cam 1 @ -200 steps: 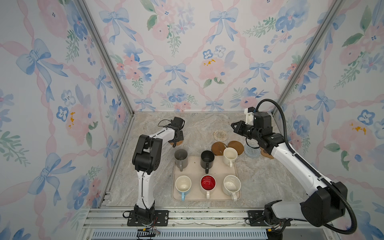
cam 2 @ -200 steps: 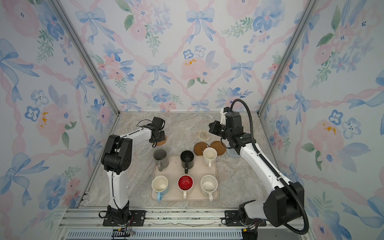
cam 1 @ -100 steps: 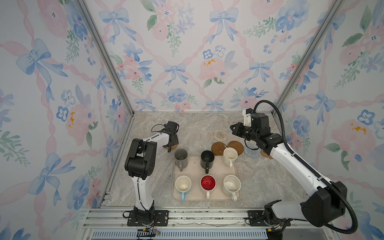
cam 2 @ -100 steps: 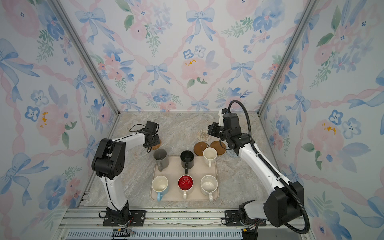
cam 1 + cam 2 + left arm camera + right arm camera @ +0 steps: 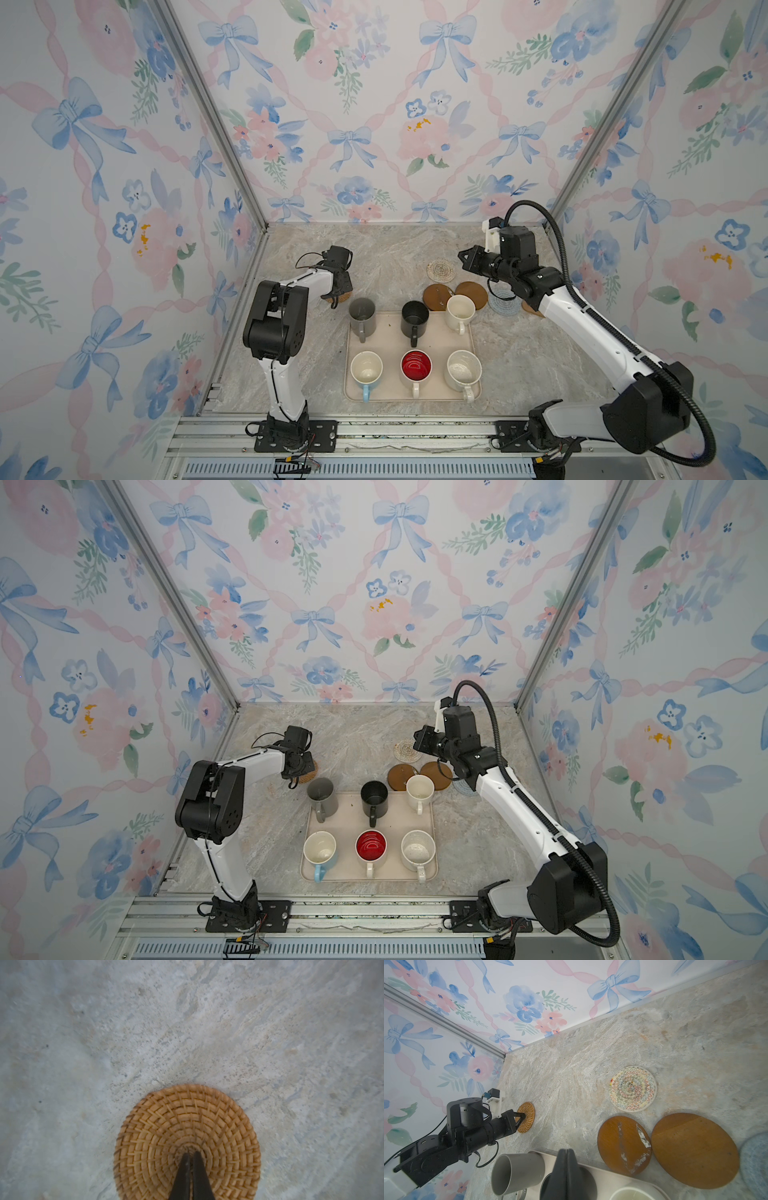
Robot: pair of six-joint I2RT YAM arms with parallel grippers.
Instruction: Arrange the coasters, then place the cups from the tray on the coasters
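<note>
Over on the left side of the marble table (image 5: 395,257), the left claw (image 5: 190,1154) points down with its two fingers pressed together and nothing between them. Their tips rest on the middle of the tan rattan coaster (image 5: 187,1124), which lies flat on the table just beyond the far left corner of the tray (image 5: 390,338).

All six mugs stand upright on the tray in two rows of three, handles toward the near edge. The far row holds the grey mug (image 5: 362,316), the black mug (image 5: 414,318) and the cream mug (image 5: 460,311). The near row holds the blue mug (image 5: 366,370) with a white inside, the white mug (image 5: 416,368) with a red inside and the speckled mug (image 5: 462,370).

Behind the tray's far right corner, two brown round coasters (image 5: 623,1145) (image 5: 693,1151) lie side by side, partly hidden by the cream mug in both top views. The pale woven coaster (image 5: 441,270) lies farther back, apart from them. Right of the brown pair is the blue-grey coaster (image 5: 503,303), partly under the right arm, and past that arm only a brown edge of another coaster (image 5: 528,308) shows.

The right claw (image 5: 566,1152) hangs in the air above this group, fingers closed tight together, empty, touching no coaster or mug.
</note>
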